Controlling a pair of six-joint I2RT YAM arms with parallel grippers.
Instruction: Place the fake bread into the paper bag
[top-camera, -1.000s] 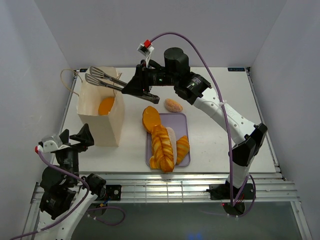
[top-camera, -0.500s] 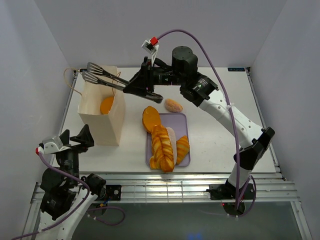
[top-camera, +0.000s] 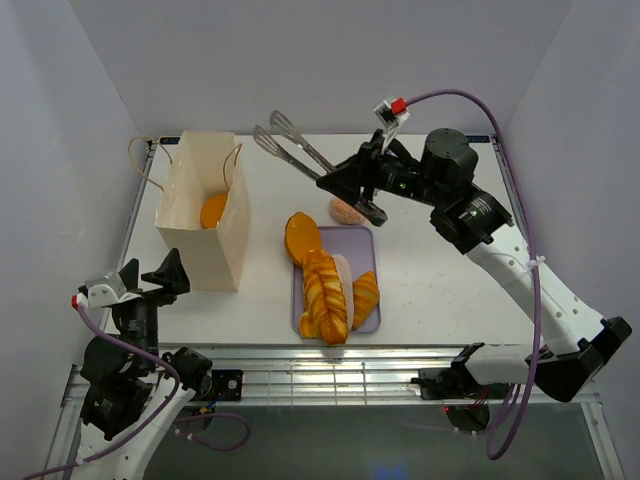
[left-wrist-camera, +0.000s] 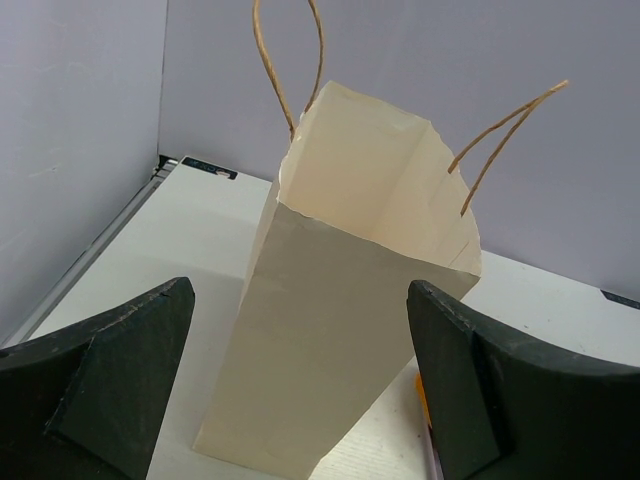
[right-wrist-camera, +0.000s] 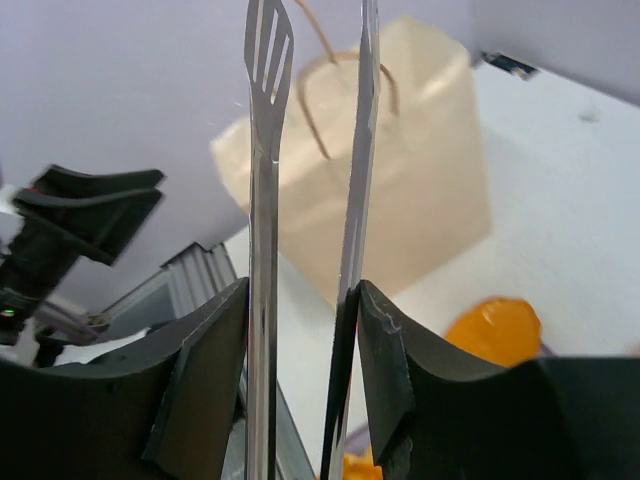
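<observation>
Nearest the bases, your left gripper (top-camera: 152, 279) is raised high at the table's near-left corner. Its fingers (left-wrist-camera: 120, 375) are spread wide and face the paper bag (left-wrist-camera: 330, 330), well apart from it.

On the table (top-camera: 440, 280), near the front centre, you have the lilac tray (top-camera: 366, 250). Most of the fake bread lies on it:
- Braided loaves (top-camera: 325, 295) are stacked along its left side, overhanging the near edge.
- A smaller golden piece (top-camera: 365, 297) lies to their right.
- An oval loaf (top-camera: 302, 237) leans over the far-left corner of the tray; the right wrist view shows it as an orange patch (right-wrist-camera: 495, 330).

To the left of the tray, the paper bag (top-camera: 215, 255) stands upright with its mouth open and its cord handles looped outwards. One orange pastry (top-camera: 212, 211) lies inside on the bottom.

Just beyond the tray's far edge, a pale bun (top-camera: 347, 211) rests on the table. It is partly covered by your right gripper (top-camera: 355, 190), which hangs above it.

That gripper's fingers (right-wrist-camera: 205, 370) are clamped on the handles of the metal tongs (top-camera: 292, 148). The tongs slant up and away to the far left, between tray and bag. Their slotted blades (right-wrist-camera: 268, 60) stand slightly apart, clear of the bag and above the table.
</observation>
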